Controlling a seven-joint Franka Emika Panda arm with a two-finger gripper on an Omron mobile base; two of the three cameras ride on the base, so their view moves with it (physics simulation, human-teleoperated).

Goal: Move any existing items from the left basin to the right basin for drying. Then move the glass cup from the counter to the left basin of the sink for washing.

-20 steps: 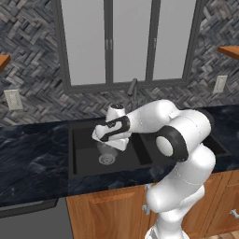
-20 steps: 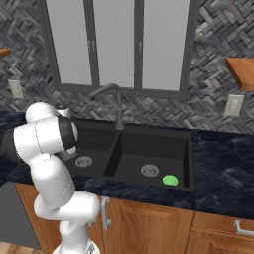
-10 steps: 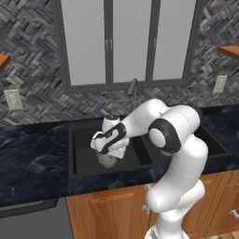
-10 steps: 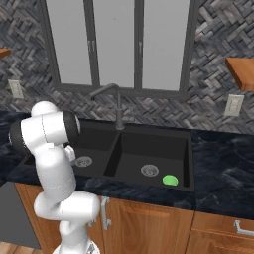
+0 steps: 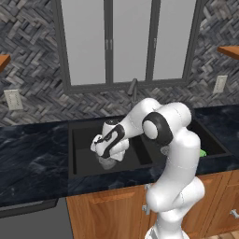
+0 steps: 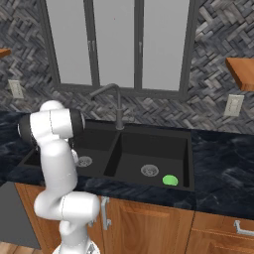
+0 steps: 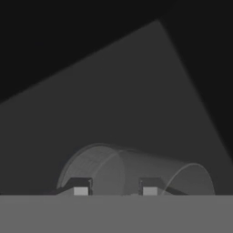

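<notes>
Glass cup (image 7: 136, 170) base cut off

Glossy white rounded arm segments, dark grey joint bands, white pedestal base, small dark finger tips (image 7: 81, 185)

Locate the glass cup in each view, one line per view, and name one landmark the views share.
Left base view: glass cup low in the left basin, under the gripper.
Right base view: hidden behind the arm.
Hand view: glass cup at bottom centre, between the fingertips, over the dark basin floor.
Shared landmark: the black sink.
</notes>
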